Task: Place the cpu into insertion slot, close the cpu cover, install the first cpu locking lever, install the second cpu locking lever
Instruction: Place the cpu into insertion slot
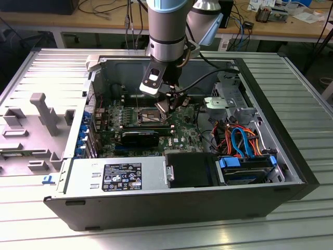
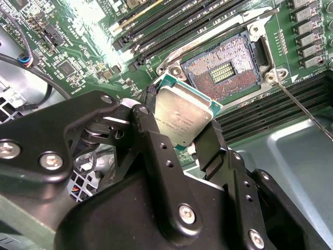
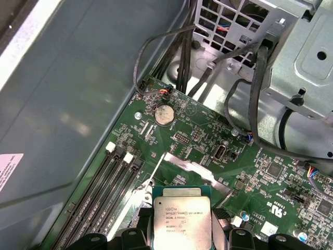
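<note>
My gripper (image 1: 165,104) hangs inside the open computer case, shut on the cpu (image 2: 182,117), a flat silver square gripped by its edges between the black fingers (image 2: 144,122). In the first wrist view the cpu (image 3: 182,221) sits just above the green board. The insertion slot (image 2: 221,67) lies open a short way beyond the chip, its dark pin field bare, and it also shows under the tool in the exterior view (image 1: 148,114). The cpu cover (image 2: 208,40) stands raised along the socket's far edge. A thin locking lever (image 2: 307,112) sticks up free beside the socket.
Long black memory slots (image 2: 156,26) flank the socket. A black fan shroud (image 1: 190,169), a power supply (image 1: 117,177) and a blue-tabbed drive bay (image 1: 244,169) fill the near side. Orange and blue cables (image 1: 237,138) and a metal cage (image 3: 291,57) lie close by.
</note>
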`<action>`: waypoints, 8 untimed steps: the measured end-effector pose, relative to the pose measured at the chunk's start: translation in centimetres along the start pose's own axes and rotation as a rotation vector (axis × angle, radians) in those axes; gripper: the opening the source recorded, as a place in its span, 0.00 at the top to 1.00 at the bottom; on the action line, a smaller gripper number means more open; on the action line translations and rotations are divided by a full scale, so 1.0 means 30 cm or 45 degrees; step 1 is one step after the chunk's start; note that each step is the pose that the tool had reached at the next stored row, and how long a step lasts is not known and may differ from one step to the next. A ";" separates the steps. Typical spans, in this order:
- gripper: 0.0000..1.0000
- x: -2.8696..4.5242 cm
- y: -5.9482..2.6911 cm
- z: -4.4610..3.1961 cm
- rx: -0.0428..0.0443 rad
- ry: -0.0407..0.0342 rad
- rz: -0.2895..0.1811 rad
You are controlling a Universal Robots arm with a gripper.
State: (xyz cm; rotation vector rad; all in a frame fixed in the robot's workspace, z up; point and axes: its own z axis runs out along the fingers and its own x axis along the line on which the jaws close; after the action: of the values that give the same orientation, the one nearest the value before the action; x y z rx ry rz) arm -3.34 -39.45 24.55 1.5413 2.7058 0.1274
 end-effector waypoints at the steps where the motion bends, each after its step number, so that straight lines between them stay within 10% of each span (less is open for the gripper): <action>1: 0.46 0.000 0.000 0.000 0.000 0.0000 0.001; 8: 0.46 0.000 0.000 0.001 0.000 -0.0005 0.006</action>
State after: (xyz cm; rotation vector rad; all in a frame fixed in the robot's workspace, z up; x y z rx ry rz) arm -3.34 -39.45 24.53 1.5480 2.7018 0.1273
